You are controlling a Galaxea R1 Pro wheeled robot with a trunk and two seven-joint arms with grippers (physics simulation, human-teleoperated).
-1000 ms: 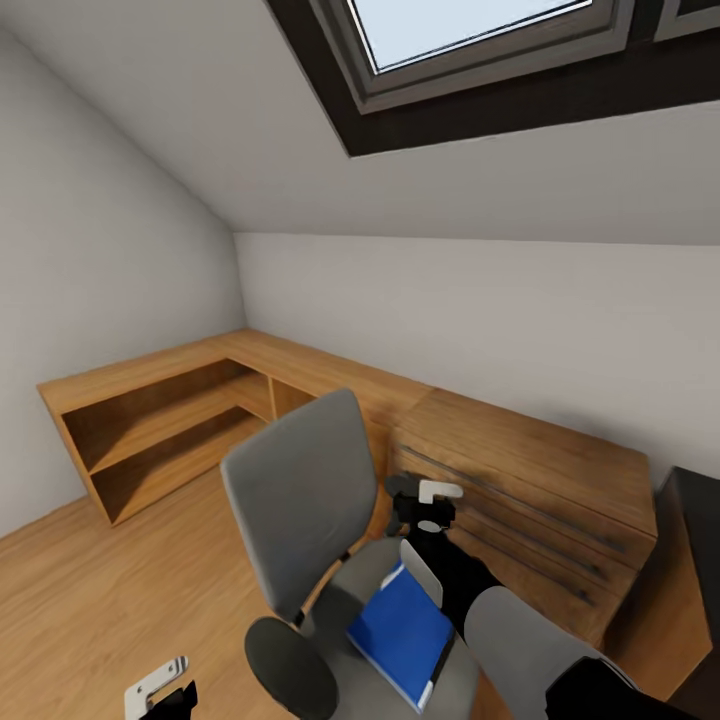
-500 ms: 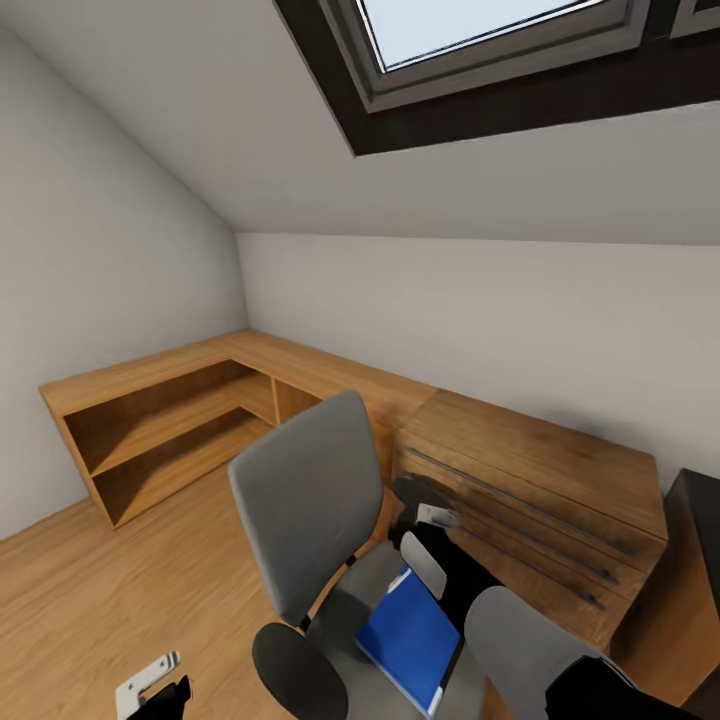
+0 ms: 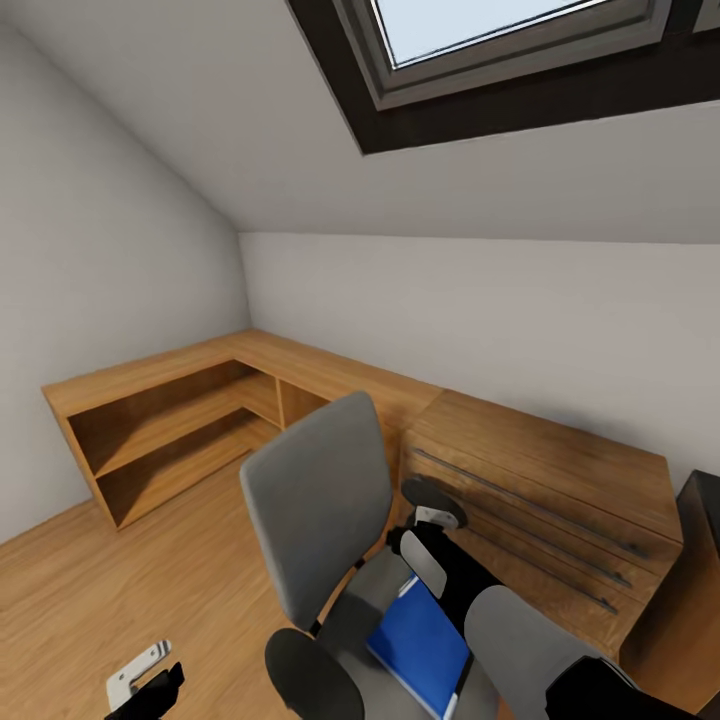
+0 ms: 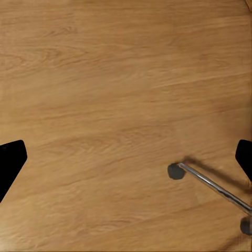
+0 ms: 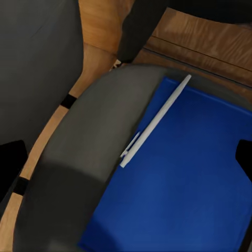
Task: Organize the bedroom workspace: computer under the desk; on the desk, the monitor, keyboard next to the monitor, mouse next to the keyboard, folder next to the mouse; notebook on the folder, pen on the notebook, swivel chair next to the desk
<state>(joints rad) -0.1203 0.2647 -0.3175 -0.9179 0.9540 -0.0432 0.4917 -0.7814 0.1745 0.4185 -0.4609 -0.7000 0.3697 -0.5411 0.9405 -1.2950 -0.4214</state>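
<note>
The spread right gripper [image 5: 126,155] is lowering closer over the bright blue flat folder [image 5: 184,178] and pale thin pen [image 5: 155,122] on the grey-seated swivel chair [image 3: 315,500], nearing a pickup; the left gripper [image 4: 126,157] is hanging spread.

The robot's right arm [image 3: 520,630] pairs a rounded grey forearm shell with black joints and a pale plate near the wrist; the left gripper [image 3: 140,680] is black with a light grey bracket.
</note>
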